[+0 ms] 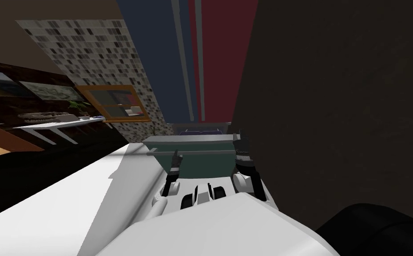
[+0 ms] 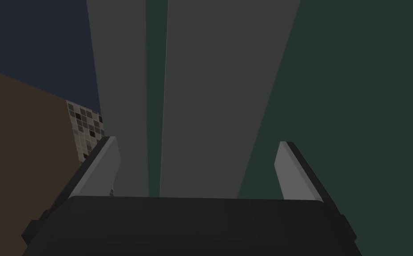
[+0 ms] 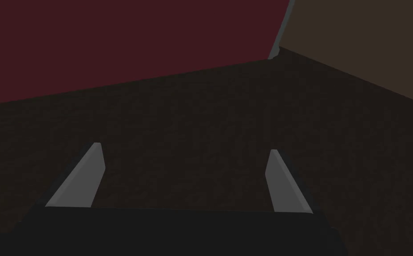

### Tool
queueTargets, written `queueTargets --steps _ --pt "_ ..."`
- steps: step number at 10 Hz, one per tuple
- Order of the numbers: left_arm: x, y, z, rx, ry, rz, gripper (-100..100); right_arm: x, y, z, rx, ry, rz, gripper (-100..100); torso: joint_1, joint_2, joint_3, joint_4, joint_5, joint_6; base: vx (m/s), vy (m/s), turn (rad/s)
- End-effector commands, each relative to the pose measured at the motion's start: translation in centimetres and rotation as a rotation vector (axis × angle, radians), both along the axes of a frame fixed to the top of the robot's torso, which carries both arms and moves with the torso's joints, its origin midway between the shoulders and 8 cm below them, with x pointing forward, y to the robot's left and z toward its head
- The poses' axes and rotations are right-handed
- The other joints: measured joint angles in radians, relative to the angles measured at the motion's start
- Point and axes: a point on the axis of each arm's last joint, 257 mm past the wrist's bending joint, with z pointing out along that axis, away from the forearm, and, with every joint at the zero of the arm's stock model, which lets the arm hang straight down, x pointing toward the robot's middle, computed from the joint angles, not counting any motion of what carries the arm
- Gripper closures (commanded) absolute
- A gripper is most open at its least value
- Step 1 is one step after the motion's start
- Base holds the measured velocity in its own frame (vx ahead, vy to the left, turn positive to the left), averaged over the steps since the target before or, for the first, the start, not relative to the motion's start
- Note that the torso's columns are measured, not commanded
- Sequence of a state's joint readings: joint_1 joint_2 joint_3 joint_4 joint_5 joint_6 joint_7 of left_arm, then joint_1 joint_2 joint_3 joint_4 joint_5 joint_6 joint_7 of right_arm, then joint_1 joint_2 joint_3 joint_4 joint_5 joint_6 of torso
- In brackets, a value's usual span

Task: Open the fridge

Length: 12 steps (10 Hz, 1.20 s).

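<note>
Fridge (image 1: 156, 66) occupies the upper centre of the head view, with its teal lower front (image 1: 205, 166) at centre. Left end effector (image 1: 175, 155) sits at the grey handle bar (image 1: 201, 152), judged ready to grip. Its wrist view adds that the fingers (image 2: 101, 171) are spread wide and empty, with the bar between them. Right end effector (image 3: 184, 148) is likewise open and empty, facing a dark brown surface (image 3: 245, 133).

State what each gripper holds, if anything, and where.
Nothing is held. The left gripper is open, with a grey bar ahead between its fingers, ungripped; the right gripper is open.
</note>
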<state>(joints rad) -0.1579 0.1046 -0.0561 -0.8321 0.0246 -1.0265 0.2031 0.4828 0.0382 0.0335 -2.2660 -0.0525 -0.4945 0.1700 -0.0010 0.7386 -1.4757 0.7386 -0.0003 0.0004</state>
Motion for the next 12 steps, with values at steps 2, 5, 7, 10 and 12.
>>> queueTargets --steps 2,5,7,10,12 --pt "2.4 6.8 1.3 -0.001 0.005 0.066 -100 0.0 0.0 0.0 0.0 0.0 0.0 0 0.001 0.002 0.002 0.0 0.0 -0.001 -0.098 -0.077 -0.105" --pt "4.3 14.3 4.0 -0.024 -0.011 0.149 -100 0.0 0.0 0.0 0.0 0.0 0.0 0 -0.004 0.005 0.003 0.003 -0.002 0.001 -0.143 -0.123 -0.266" --pt "4.3 14.6 4.2 -0.017 -0.012 0.151 -100 0.0 0.0 0.0 0.0 0.0 0.0 0 -0.005 0.008 0.005 0.009 -0.006 0.001 -0.051 -0.052 -0.025" --pt "4.5 15.8 3.4 -0.021 0.016 0.17 -100 0.0 0.0 0.0 0.0 0.0 0.0 0 -0.005 0.011 0.006 0.012 -0.007 -0.002 -0.016 -0.011 -0.083" --pt "4.3 16.2 2.8 -0.023 0.032 0.176 0 0.0 0.0 0.0 0.0 0.0 0.0 0 -0.004 0.008 0.005 0.007 -0.004 -0.001 0.0 0.0 0.0"
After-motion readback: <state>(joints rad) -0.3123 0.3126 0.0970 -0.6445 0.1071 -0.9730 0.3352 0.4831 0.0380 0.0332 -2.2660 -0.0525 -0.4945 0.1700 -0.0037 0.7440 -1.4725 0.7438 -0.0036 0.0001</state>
